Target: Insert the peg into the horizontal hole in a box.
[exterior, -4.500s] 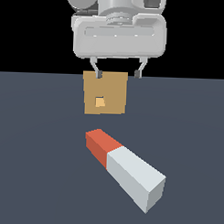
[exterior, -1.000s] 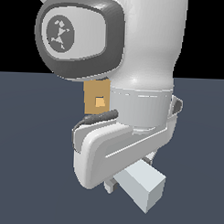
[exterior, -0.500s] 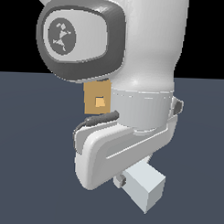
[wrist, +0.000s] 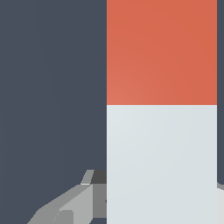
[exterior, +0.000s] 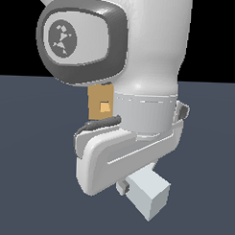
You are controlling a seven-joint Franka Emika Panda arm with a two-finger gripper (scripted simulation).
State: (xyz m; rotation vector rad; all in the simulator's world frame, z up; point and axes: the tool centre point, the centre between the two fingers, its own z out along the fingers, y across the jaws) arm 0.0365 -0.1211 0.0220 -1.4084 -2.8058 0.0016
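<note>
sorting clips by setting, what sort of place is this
Most likely a simulated test scene, not a real room: a flat, featureless dark grey floor under a plain black backdrop, holding only a Panda arm, a tan box with a square hole, and a red-and-white peg.

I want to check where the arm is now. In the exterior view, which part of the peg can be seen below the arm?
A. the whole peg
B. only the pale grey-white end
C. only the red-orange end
B: only the pale end of the peg sticks out under the arm; the red-orange part is hidden there.
</note>
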